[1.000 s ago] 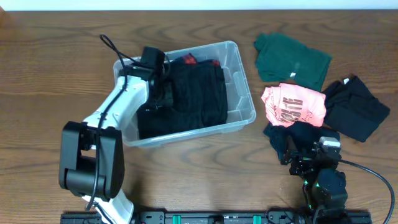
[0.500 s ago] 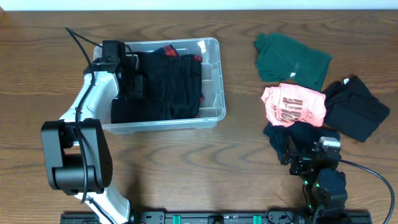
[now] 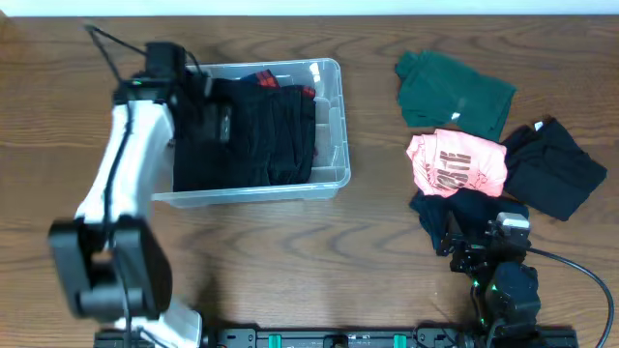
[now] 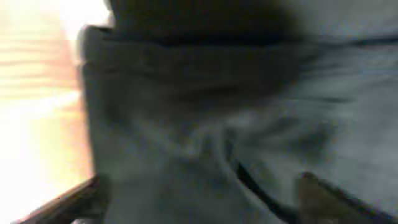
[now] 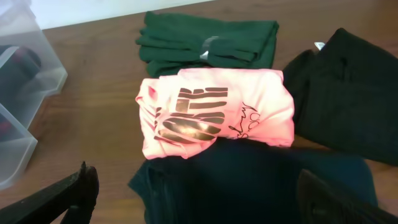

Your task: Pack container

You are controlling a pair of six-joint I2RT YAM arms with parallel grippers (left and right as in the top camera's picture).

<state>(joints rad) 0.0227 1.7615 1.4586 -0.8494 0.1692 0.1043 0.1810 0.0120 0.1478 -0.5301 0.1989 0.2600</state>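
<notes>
The clear container (image 3: 334, 126) sits at the table's left, holding folded black garments (image 3: 261, 135) with a bit of red at the far end. My left gripper (image 3: 215, 121) hangs over the container's left part, just above the black cloth. In the blurred left wrist view its fingertips (image 4: 320, 190) stand wide apart, open, with dark cloth (image 4: 186, 124) filling the view. My right gripper (image 3: 464, 242) rests open at the front right, over a navy garment (image 5: 249, 180), holding nothing.
Loose folded garments lie right of the container: a green one (image 3: 453, 92) at the back, a pink one (image 3: 456, 162), a black one (image 3: 553, 169) at far right and the navy one (image 3: 464, 208). The container's corner (image 5: 25, 74) shows in the right wrist view.
The container slid left and turned square to the table edge with the left arm. The left gripper opened and lifted slightly. The right arm stayed still.
</notes>
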